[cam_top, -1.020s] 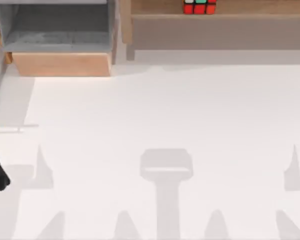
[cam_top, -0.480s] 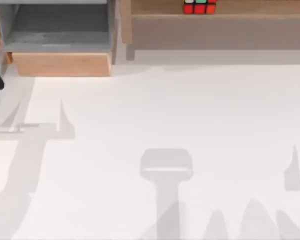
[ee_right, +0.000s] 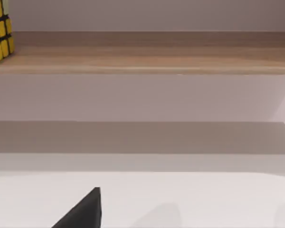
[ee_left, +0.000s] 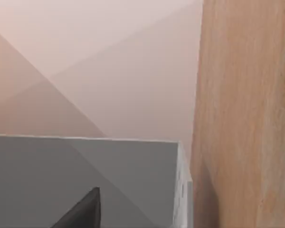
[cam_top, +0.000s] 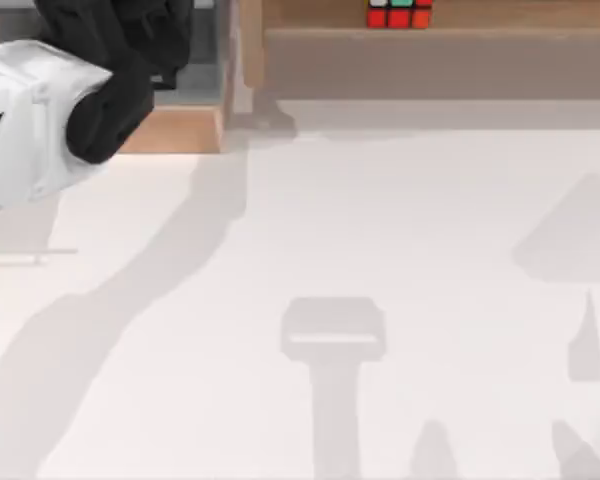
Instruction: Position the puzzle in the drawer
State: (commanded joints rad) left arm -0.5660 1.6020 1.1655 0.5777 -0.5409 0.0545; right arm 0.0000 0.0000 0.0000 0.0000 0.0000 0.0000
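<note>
**Wood, grey panels and plastic, mostly matt**

The drawer (cam_top: 180,128) has a front panel of light wood, smooth and matt, with faint grain; its inner walls (ee_left: 85,166) look like flat grey painted board; the shelf (cam_top: 430,45) is a darker wood with fine streaks (clearest in the right wrist view); the puzzle (cam_top: 399,13) looks like hard plastic, its tiles smooth; the table (cam_top: 380,250) is plain white and matt; the left arm (cam_top: 40,120) wears smooth white and black casing.
</note>
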